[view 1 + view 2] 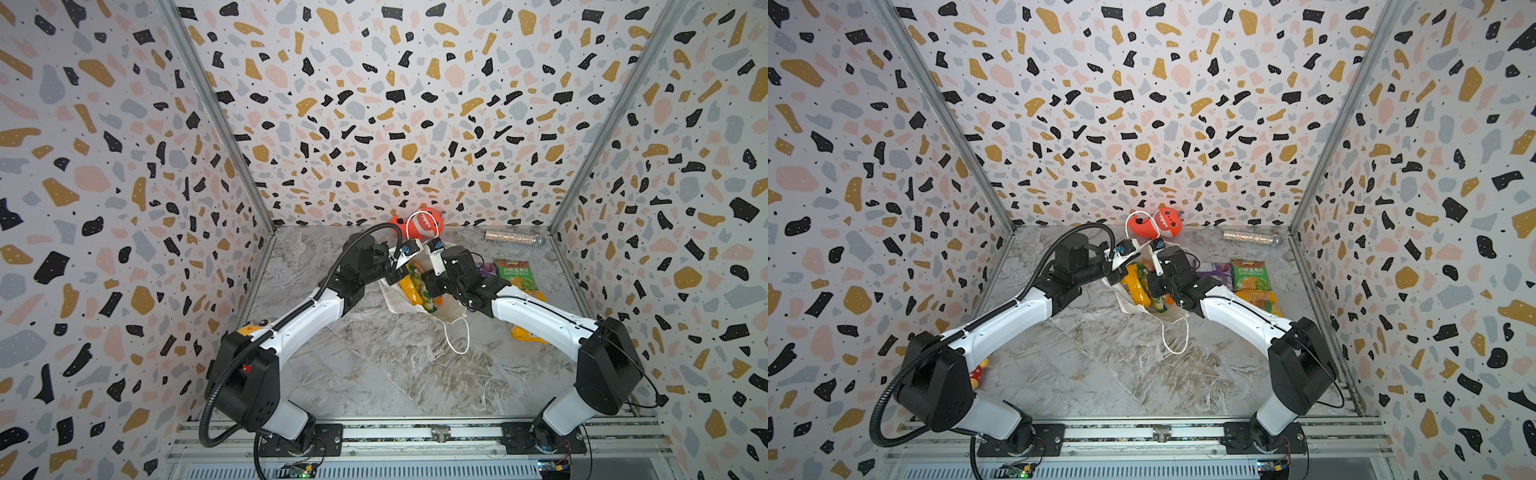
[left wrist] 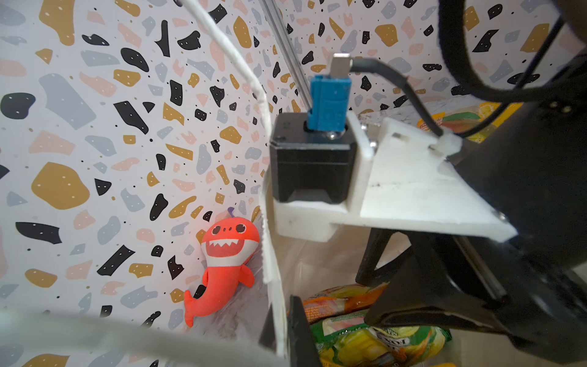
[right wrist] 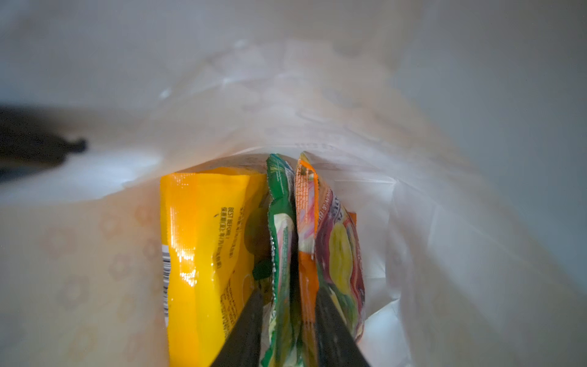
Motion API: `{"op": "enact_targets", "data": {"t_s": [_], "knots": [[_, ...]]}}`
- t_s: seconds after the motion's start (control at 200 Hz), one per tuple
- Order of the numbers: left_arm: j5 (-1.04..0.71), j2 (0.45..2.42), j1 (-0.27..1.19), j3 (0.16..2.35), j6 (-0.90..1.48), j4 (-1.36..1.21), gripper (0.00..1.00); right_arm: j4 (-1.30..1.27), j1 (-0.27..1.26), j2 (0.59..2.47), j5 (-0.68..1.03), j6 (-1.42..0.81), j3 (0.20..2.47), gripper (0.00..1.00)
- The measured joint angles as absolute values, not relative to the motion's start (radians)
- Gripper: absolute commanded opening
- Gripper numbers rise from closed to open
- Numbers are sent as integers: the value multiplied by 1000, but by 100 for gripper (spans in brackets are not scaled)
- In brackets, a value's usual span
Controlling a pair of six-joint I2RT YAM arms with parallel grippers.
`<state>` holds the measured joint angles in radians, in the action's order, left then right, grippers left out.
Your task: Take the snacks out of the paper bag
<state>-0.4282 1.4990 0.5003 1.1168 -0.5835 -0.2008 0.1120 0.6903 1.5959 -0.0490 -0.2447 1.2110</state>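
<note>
Currently holding the standing paper bag [image 1: 390,297] by its rim, with the left gripper [image 2: 282,330] clenched on the paper. Down inside with the right gripper [image 3: 289,298], parted astride the green-yellow packet [image 3: 281,222] and the edge of the orange packet [image 3: 333,254], beside an orange-yellow packet [image 3: 203,254]; seemingly not squeezing yet. Could close on two packets at once, or slip off the glossy film and drop one back. Could also drag or tear the bag on lifting out. Can read "BEST BEFORE" on the orange-yellow one. Outside, right of the bag: Chinese characters on the green packet [image 1: 515,272], next to the purple packet [image 1: 1214,272].
</note>
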Motion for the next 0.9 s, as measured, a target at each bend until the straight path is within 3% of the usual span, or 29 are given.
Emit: {"op": "enact_targets", "data": {"t_s": [0.195, 0.31, 0.681, 0.901], "knots": [[-428, 1499, 500, 1117, -583, -202, 0, 110, 692, 1597, -83, -245, 1212, 31], [-427, 1499, 500, 1117, -583, -201, 0, 105, 694, 1612, -113, -245, 1220, 36], [-419, 1501, 500, 1117, -583, -188, 0, 76, 696, 1763, -204, -265, 1266, 40], [-420, 1501, 500, 1117, -583, -187, 0, 54, 698, 1806, -255, -286, 1274, 20]]}}
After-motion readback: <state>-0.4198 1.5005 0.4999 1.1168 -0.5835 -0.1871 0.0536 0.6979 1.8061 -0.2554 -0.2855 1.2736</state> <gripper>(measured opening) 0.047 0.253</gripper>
